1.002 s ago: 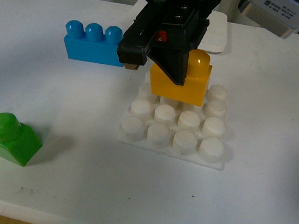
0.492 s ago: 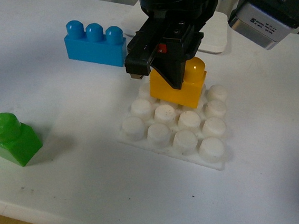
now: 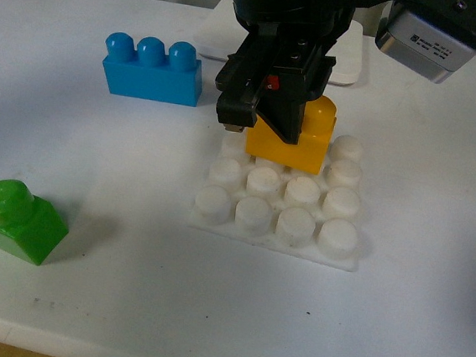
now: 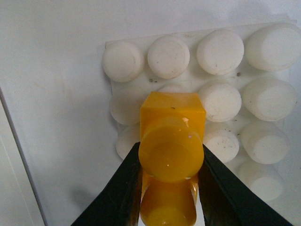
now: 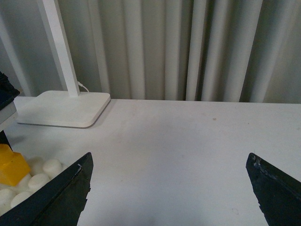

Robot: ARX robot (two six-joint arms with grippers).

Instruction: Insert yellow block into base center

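Left pincer (image 3: 264,129): pinches block (image 3: 309,141) by its sides.
Block: upright over base (image 3: 255,216), toward far middle studs.
Right pincer (image 5: 171,188): spread, empty, over bench (image 5: 188,141).

Left gripper (image 4: 170,157): both black fingers (image 4: 121,190) pressed against opposite sides of the yellow block (image 4: 172,120), jaws closed on it. Block seen from above, two glossy round studs in line, the nearer one largely between the fingers. Beneath it lies the base (image 4: 193,80), white, with rows of round studs. The block overlaps the inner studs and hides several in part (contact between block and base cannot be confirmed from this angle). Small dark specks noted on the plate. The base rests on a white table (image 4: 51,94).
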